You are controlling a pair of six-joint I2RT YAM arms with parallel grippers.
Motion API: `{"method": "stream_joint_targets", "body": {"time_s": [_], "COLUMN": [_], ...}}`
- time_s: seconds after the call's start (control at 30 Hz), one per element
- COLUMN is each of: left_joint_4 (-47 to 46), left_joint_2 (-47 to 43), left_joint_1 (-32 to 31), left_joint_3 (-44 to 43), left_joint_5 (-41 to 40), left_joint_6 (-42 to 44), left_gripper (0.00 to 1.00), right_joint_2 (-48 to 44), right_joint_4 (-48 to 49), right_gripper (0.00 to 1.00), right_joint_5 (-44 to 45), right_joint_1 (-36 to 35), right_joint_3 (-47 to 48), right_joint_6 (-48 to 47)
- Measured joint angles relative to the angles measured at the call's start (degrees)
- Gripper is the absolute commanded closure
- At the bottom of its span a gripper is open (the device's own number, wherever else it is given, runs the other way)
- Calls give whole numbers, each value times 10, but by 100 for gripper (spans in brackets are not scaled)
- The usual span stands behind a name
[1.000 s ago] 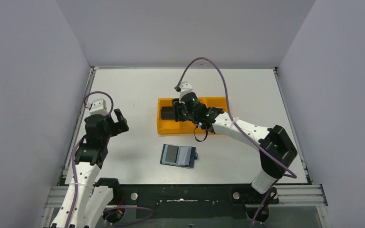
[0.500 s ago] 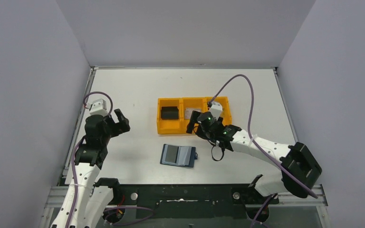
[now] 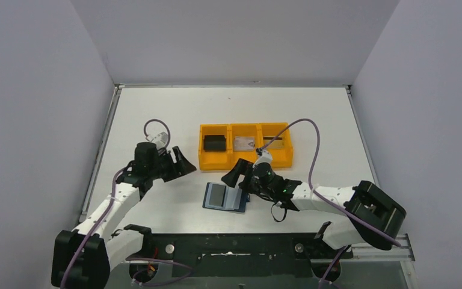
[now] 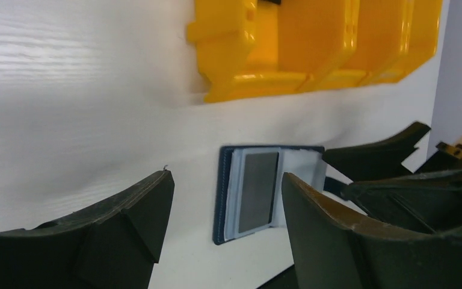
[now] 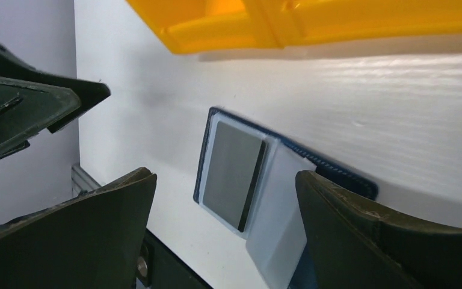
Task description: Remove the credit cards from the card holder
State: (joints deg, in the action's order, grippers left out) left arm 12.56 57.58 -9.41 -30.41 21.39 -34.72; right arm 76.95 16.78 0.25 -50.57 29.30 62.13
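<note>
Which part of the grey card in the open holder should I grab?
Likely the long edge of the grey card nearest the fold of the holder, coming from above with the right gripper: it lies flat, and that edge looks exposed.

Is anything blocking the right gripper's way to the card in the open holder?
Nothing visible does. The card holder lies open on the table with its silver-grey card facing up, and the right gripper is open and aimed at it. The open left gripper and the orange tray are both off that path.
</note>
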Motion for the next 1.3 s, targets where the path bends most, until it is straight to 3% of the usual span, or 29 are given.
{"method": "stream_joint_targets", "body": {"time_s": [0.17,0.4,0.67,0.77,0.97,1.3], "left_joint_4": [-22,-67,-68,-68,-69,-85], "left_joint_2": [34,46,50,50,50,60], "left_joint_1": [-104,-146,-155,-156,-156,-157], "left_joint_3": [0,15,19,19,28,35], "left_joint_5": [0,-1,-3,-5,-5,-7], "left_joint_6": [-25,-54,-64,-64,-64,-67], "left_gripper": [45,48,48,48,48,49], "right_joint_2": [47,78,153,155,155,163], "right_joint_4": [7,-8,-109,-144,-242,-276], "right_gripper": [39,52,55,62,58,60], "right_joint_5": [-20,-28,-44,-41,-5,-17], "right_joint_1": [-23,-23,-23,-24,-55,-47], "right_joint_3": [31,71,146,156,202,210], "right_joint_6": [11,25,26,24,11,19]}}
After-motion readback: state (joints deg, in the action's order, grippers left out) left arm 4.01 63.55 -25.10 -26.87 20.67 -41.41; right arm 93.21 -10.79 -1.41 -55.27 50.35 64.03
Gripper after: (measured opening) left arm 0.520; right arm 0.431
